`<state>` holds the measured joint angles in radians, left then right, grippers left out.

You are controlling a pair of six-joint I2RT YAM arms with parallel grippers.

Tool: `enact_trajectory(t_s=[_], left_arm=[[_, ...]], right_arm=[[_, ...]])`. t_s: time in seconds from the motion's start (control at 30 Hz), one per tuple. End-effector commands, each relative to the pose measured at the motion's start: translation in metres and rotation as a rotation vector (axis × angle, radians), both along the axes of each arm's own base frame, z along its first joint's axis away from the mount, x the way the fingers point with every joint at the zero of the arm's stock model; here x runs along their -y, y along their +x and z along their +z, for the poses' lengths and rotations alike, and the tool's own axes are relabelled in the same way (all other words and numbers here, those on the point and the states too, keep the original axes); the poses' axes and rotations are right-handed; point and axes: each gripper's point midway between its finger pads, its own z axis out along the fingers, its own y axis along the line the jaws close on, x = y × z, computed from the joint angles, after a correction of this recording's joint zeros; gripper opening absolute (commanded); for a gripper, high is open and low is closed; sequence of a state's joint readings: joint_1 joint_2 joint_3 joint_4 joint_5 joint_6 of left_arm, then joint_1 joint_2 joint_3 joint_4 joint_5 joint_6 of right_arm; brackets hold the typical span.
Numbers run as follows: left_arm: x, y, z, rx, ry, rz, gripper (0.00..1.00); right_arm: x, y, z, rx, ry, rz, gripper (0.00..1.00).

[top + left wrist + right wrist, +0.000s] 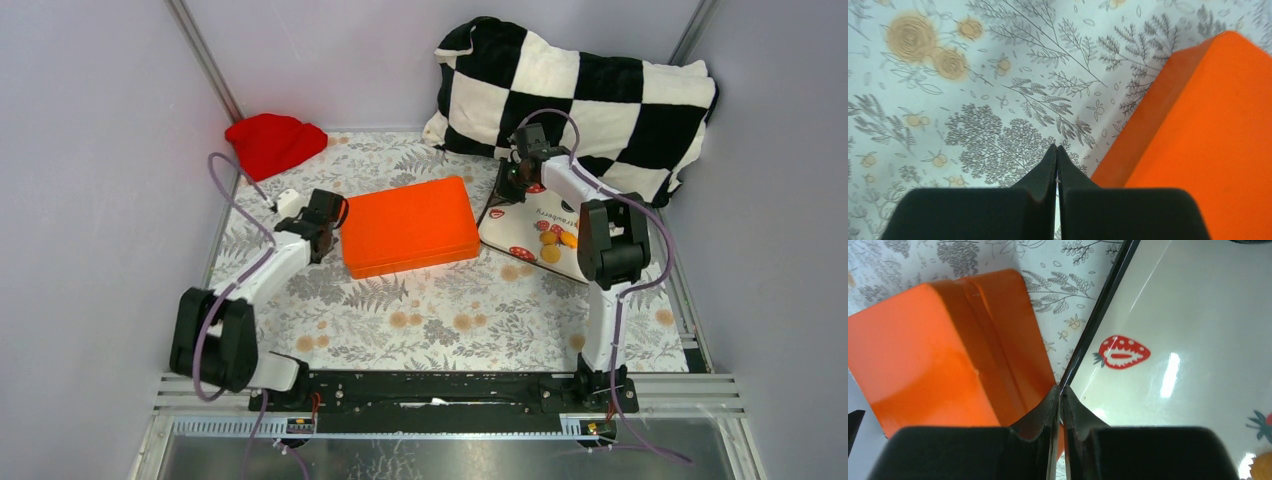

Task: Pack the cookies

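Several orange-golden cookies lie on a white strawberry-print tray at the right. One cookie shows at the bottom right corner of the right wrist view. A closed orange box lies mid-table, left of the tray. My right gripper is at the tray's far left corner. In its wrist view the right gripper is shut, with the tray's dark rim running behind its tips. My left gripper is shut and empty at the box's left end, over the tablecloth.
A red cloth lies at the back left. A black-and-white checkered blanket is piled at the back right, behind the tray. Grey walls close in on the left, back and right sides.
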<state>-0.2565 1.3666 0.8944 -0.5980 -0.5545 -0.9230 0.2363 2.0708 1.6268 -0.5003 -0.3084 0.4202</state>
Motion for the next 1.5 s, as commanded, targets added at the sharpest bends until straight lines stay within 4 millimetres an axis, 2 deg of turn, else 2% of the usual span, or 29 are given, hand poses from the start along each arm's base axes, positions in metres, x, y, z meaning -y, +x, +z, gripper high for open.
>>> enact_trajectory(t_s=[0.0, 0.13, 0.23, 0.4, 0.53, 0.7, 0.93, 1.23, 1.47], left_arm=[[0.014, 0.015, -0.027, -0.015, -0.049, -0.032, 0.0], [0.03, 0.028, -0.041, -0.02, -0.1, -0.074, 0.0], [0.035, 0.028, -0.043, -0.029, -0.103, -0.086, 0.0], [0.035, 0.019, -0.041, -0.021, -0.113, -0.091, 0.0], [0.04, 0.009, -0.039, -0.02, -0.153, -0.106, 0.0], [0.05, 0.001, -0.04, -0.025, -0.21, -0.132, 0.0], [0.058, -0.012, -0.044, -0.046, -0.248, -0.16, 0.0], [0.058, -0.016, -0.027, -0.007, -0.258, -0.176, 0.0], [0.061, -0.021, -0.027, -0.008, -0.274, -0.189, 0.0]], right_arm=[[-0.007, 0.006, -0.011, -0.045, 0.011, 0.032, 0.12], [-0.018, -0.001, -0.027, -0.087, 0.046, 0.072, 0.11], [-0.03, -0.012, -0.033, -0.105, 0.063, 0.115, 0.1], [-0.059, -0.037, -0.028, -0.105, 0.089, 0.203, 0.1], [-0.071, -0.054, -0.02, -0.096, 0.113, 0.22, 0.1], [-0.071, -0.068, -0.011, -0.09, 0.127, 0.223, 0.1], [-0.068, -0.077, -0.001, -0.074, 0.11, 0.221, 0.1], [-0.075, -0.096, 0.02, -0.04, 0.075, 0.251, 0.1], [-0.076, -0.117, 0.03, -0.024, 0.064, 0.267, 0.1]])
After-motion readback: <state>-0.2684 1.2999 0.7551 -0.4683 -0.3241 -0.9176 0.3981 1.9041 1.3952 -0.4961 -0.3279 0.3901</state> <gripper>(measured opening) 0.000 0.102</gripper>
